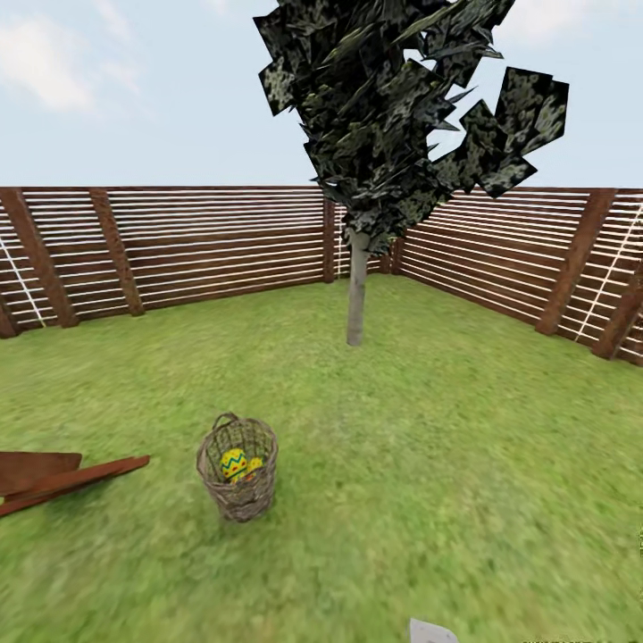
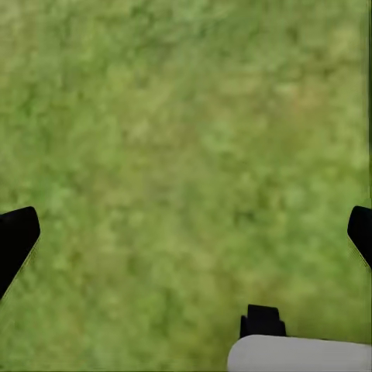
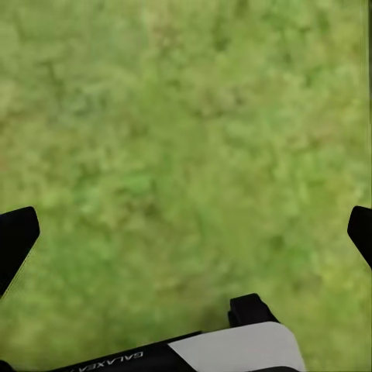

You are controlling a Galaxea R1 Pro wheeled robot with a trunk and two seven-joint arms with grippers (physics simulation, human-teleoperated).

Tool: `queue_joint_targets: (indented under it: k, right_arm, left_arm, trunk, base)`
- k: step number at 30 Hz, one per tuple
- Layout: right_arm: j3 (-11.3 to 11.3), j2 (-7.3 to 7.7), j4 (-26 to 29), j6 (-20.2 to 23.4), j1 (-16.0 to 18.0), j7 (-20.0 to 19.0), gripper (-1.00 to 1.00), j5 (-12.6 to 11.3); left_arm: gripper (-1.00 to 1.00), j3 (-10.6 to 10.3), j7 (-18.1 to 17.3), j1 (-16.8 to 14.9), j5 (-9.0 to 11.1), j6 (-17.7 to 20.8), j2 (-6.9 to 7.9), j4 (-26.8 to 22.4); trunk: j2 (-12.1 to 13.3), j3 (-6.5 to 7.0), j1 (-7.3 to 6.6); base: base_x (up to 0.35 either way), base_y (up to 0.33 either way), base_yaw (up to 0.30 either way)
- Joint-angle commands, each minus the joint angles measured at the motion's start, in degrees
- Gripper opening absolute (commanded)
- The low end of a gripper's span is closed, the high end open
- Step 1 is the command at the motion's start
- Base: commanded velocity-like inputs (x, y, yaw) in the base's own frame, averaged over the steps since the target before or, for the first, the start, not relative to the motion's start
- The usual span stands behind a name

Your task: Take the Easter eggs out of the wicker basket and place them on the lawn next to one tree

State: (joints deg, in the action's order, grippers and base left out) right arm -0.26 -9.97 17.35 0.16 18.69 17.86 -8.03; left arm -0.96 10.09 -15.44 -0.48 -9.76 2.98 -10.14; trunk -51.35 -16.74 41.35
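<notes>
The wicker basket (image 1: 237, 470) stands upright on the lawn (image 1: 429, 446) at the lower left of the head view. Through its weave I see yellow Easter eggs (image 1: 235, 463) with blue zigzags; how many are inside I cannot tell. The tree (image 1: 357, 295) with a grey trunk and dark foliage rises further back, right of the basket. My left gripper (image 2: 186, 232) is open over bare grass, its black fingertips (image 2: 15, 236) wide apart. My right gripper (image 3: 186, 232) is open too, fingertips (image 3: 15, 232) spread above grass, nothing between them.
A brown slatted wooden fence (image 1: 179, 250) encloses the garden at the back and the right. A reddish-brown wooden object (image 1: 62, 478) lies on the grass left of the basket. A white robot part (image 1: 430, 632) shows at the bottom edge.
</notes>
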Motion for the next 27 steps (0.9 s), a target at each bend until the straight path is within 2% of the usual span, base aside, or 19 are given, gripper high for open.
queue_joint_targets:
  k: [1, 9, 14, 23, 27]
  right_arm:
    - [-0.01, -0.03, 0.05, 0.02, 0.03, 0.16, 1.00, -0.41]
    - [-0.01, -0.03, 0.05, 0.02, 0.03, 0.16, 1.00, -0.41]
    - [-0.01, -0.03, 0.05, 0.02, 0.03, 0.16, 1.00, -0.41]
    - [-0.01, -0.03, 0.05, 0.03, 0.03, 0.16, 1.00, -0.41]
    - [-0.01, -0.03, 0.05, 0.02, 0.03, 0.16, 1.00, -0.41]
  left_arm:
    - [1.00, -0.10, 0.19, -0.03, -0.05, -0.17, 0.01, 0.03]
    - [1.00, -0.10, 0.19, 0.00, -0.05, -0.13, 0.01, 0.03]
    - [1.00, -0.10, 0.19, -0.01, -0.06, -0.15, 0.01, 0.03]
    - [1.00, -0.10, 0.17, -0.01, -0.12, -0.17, 0.10, 0.03]
    - [1.00, -0.10, 0.18, 0.01, -0.13, -0.17, 0.10, 0.03]
  trunk:
    - [-0.05, -0.04, 0.03]
    - [-0.05, 0.15, 0.03]
    - [-0.05, 0.17, 0.03]
    - [-0.05, 0.17, 0.03]
    - [-0.05, 0.17, 0.03]
  base:
    - [0.197, 0.107, -0.267]
    - [0.176, 0.127, -0.223]
    - [0.112, 0.199, -0.031]
    - [0.015, 0.036, -0.002]
    - [0.016, 0.222, -0.007]
